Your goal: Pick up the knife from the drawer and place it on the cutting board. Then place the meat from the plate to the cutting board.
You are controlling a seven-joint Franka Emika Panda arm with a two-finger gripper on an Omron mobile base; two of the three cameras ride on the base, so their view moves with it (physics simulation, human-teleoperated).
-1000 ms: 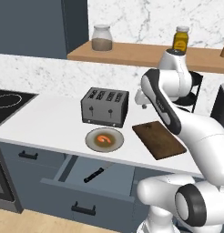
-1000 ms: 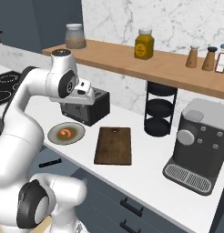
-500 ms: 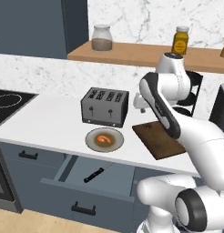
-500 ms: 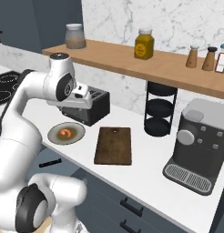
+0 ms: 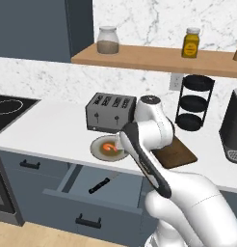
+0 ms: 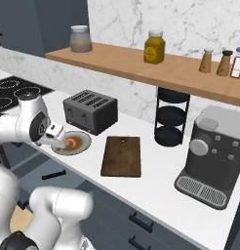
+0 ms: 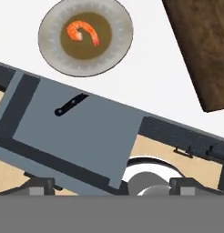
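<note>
The drawer (image 7: 82,136) is pulled out below the counter edge. The knife (image 7: 70,104) lies in it with its black handle showing and its blade end under the counter lip; it also appears as knife (image 5: 98,185). The plate (image 7: 118,43) sits on the counter just behind the drawer and carries the orange-red meat (image 7: 82,32). To the plate's right lies the dark cutting board (image 6: 122,155). My gripper (image 7: 113,186) hangs above the counter's front edge by the plate, pointing down at drawer and plate. Its fingertips (image 7: 41,184) stand wide apart, open and holding nothing.
A grey toaster (image 5: 111,112) stands right behind the plate. A black tiered rack (image 5: 192,102) and a coffee machine (image 6: 212,151) stand to the right of the board. A wooden shelf (image 6: 141,68) with jars runs along the wall; a hob (image 5: 7,108) is at far left.
The arm has swung down and forward from beside the toaster to low over the plate and the counter's front edge. The gripper stays open. Nothing on the counter moved.
</note>
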